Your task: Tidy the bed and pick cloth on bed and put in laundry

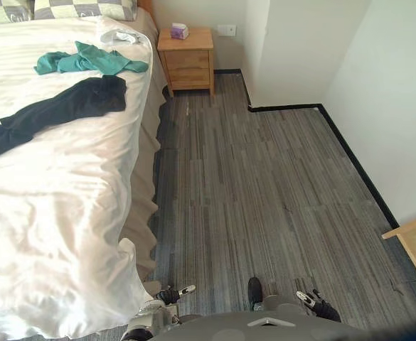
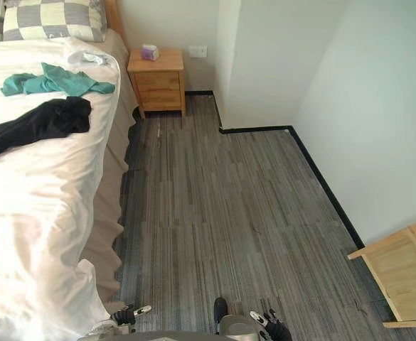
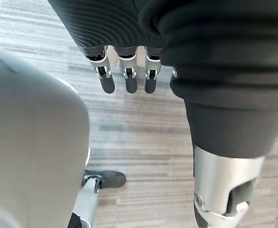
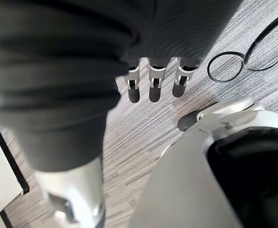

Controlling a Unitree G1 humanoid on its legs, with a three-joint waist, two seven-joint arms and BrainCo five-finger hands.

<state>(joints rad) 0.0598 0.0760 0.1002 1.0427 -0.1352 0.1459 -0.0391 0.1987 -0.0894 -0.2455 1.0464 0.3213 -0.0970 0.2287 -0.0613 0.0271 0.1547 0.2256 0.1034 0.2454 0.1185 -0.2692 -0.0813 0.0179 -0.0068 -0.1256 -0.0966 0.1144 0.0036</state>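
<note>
Both arms hang low over the grey floor beside a white-quilted bed (image 1: pixel 58 213). The left robot hand (image 3: pixel 130 83) and right robot hand (image 4: pixel 154 92) each have their fingers straight and hold nothing. A long black garment (image 1: pixel 58 110) lies on the quilt ahead and to the left, its length slanting toward the bed's floor-side edge, with a crumpled teal cloth (image 1: pixel 94 62) just beyond. The left robot hand appears the nearer.
</note>
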